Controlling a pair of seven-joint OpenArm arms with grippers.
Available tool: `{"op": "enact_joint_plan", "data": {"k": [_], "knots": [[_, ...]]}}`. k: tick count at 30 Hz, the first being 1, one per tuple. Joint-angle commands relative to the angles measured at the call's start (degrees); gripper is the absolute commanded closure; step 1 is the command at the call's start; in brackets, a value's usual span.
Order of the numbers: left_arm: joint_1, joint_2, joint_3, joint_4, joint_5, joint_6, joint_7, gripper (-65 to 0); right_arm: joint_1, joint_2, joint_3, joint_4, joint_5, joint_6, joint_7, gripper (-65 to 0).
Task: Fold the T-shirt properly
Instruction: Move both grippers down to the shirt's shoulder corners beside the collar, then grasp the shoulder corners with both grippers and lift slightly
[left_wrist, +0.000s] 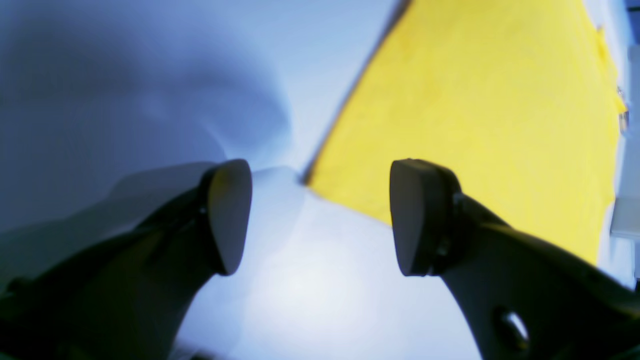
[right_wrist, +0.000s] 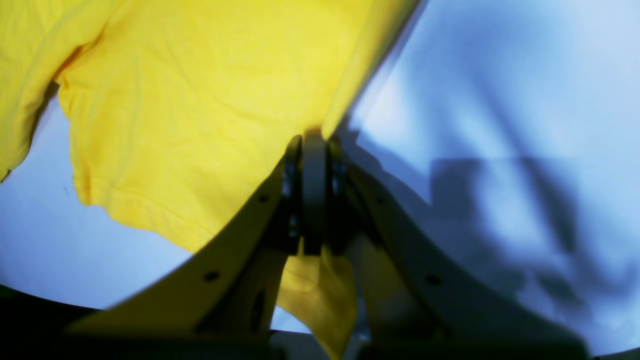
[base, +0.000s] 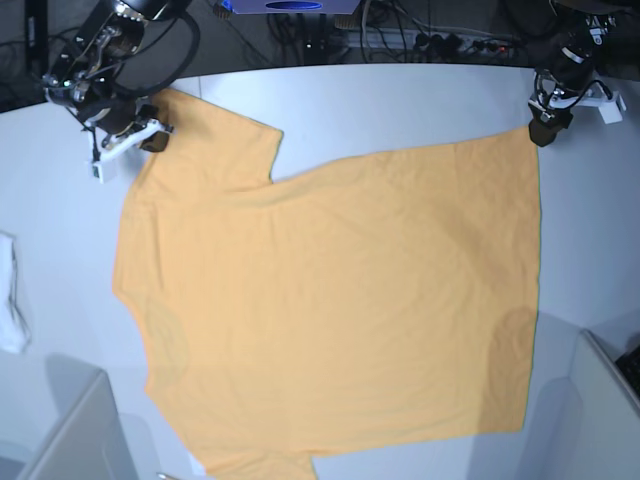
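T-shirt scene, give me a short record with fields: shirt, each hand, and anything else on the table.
shirt: T-shirt spread flat on the white table
right hand: right hand shut on the shirt's edge near a sleeve
left hand: left hand open, poised at the shirt's hem corner, gripping nothing
other: white cloth at the table's edge

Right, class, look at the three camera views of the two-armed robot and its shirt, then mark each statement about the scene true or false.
1. The T-shirt lies spread flat on the table. True.
2. The right gripper is open above bare table. False: it is shut on the shirt's edge.
3. The left gripper is open. True.
4. The left gripper holds the shirt. False: only a shirt corner lies near its open jaws.
5. A small white cloth lies on top of the shirt. False: it lies apart, near the table edge.
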Motion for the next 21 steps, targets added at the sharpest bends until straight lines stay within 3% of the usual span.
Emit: {"op": "enact_joint_plan", "data": {"k": [1, 9, 14, 21], "knots": [[-0.2, -0.4, 0.1, -0.3, -1.1, -0.3, -0.5, -41.6, -0.7, 0.0, 0.2, 0.1, -2.1, -0.4, -2.2, 0.0], [-3.2, -0.2, 0.4, -6.2, -1.3, -0.4, -0.4, -41.5, -0.7, 0.8, 0.2, 0.2, -2.1, -0.4, -2.4, 0.0], [-6.8, 1.9, 0.0, -6.5, -1.2, -0.4, 6.1, -40.8, -0.7, 0.8, 0.2, 0.2, -2.1, -0.4, -2.3, 0.0], [-7.7, 3.0, 0.0, -6.5, -1.2, -0.4, 7.0, -25.8, -0.9, 0.9, 0.2, 0.4, -2.1, -0.4, -2.6, 0.0]]}}
